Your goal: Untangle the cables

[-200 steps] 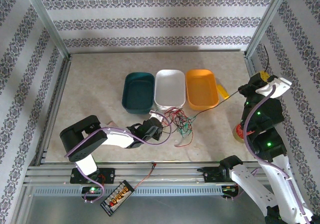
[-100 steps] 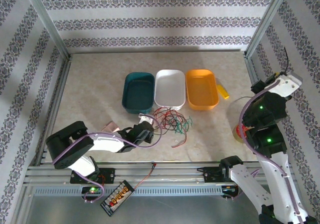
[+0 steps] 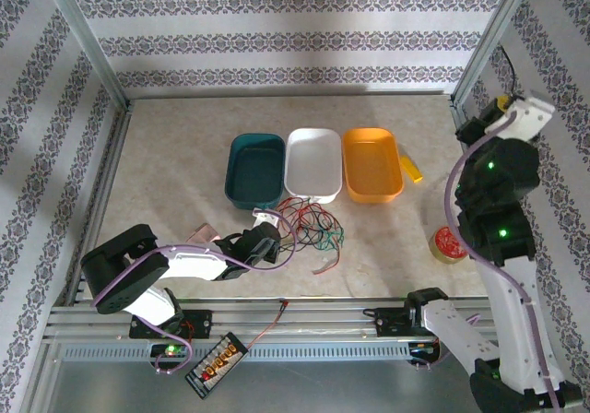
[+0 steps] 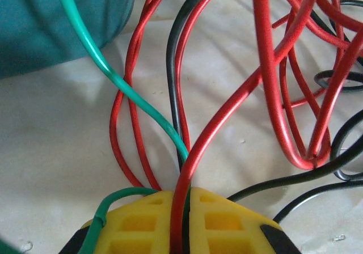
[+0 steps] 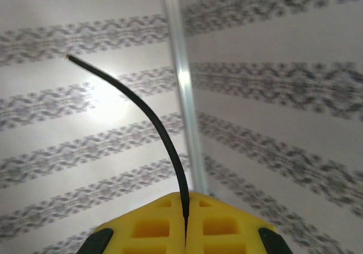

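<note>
The cables (image 3: 312, 225) lie as a loose tangle of red, green and black wires in front of the white tub. My left gripper (image 3: 273, 238) sits low at the tangle's left edge. In the left wrist view its yellow jaws (image 4: 184, 196) are shut on a red cable (image 4: 227, 112), a green cable (image 4: 139, 104) and a black one between them. My right gripper (image 3: 506, 111) is raised high at the far right by the frame post. It (image 5: 185, 202) is shut on a single black cable (image 5: 153, 117), whose free end curls up against the wall.
Three tubs stand in a row behind the tangle: teal (image 3: 255, 169), white (image 3: 313, 160), orange (image 3: 371, 162). A yellow piece (image 3: 411, 169) lies right of them, and a tape roll (image 3: 449, 244) near the right arm. A lead with a circuit board (image 3: 219, 359) hangs over the front rail.
My right gripper has risen up and to the right, drawing the black cable clear of the tangle. My left arm moved slightly left; the tangle shifted slightly left.
</note>
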Robot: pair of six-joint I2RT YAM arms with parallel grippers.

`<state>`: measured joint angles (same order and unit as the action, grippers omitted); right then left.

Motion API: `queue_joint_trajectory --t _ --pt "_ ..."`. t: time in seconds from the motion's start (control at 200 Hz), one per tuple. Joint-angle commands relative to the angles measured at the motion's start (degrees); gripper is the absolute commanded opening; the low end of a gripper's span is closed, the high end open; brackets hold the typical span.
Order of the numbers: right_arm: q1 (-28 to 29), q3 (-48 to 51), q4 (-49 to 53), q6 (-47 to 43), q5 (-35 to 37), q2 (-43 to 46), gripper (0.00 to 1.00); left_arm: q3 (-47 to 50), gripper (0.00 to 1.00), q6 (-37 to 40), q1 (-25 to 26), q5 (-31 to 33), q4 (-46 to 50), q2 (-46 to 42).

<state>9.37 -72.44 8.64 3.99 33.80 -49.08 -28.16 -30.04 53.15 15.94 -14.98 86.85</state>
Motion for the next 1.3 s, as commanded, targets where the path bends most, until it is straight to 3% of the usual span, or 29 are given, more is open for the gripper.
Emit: queue_joint_trajectory --t 0.0,0.385,0.87,1.294 --pt "-0.14 -4.82 0.55 2.04 -9.46 -5.73 0.0 -0.66 0.0 1.15 -0.76 0.81 6.28 0.67" --pt "-0.06 -4.08 -3.29 10.95 -21.02 -23.78 0.0 0.31 0.0 0.07 -0.76 4.93 5.49 -4.32" --pt "0.04 17.43 -1.81 22.83 -26.55 -30.83 0.0 -1.17 0.0 2.72 -0.76 1.73 3.89 -1.79" --pt "-0.09 14.38 -0.3 26.05 -27.38 -44.07 0.0 0.29 0.0 2.98 -0.67 1.56 1.12 -3.26"
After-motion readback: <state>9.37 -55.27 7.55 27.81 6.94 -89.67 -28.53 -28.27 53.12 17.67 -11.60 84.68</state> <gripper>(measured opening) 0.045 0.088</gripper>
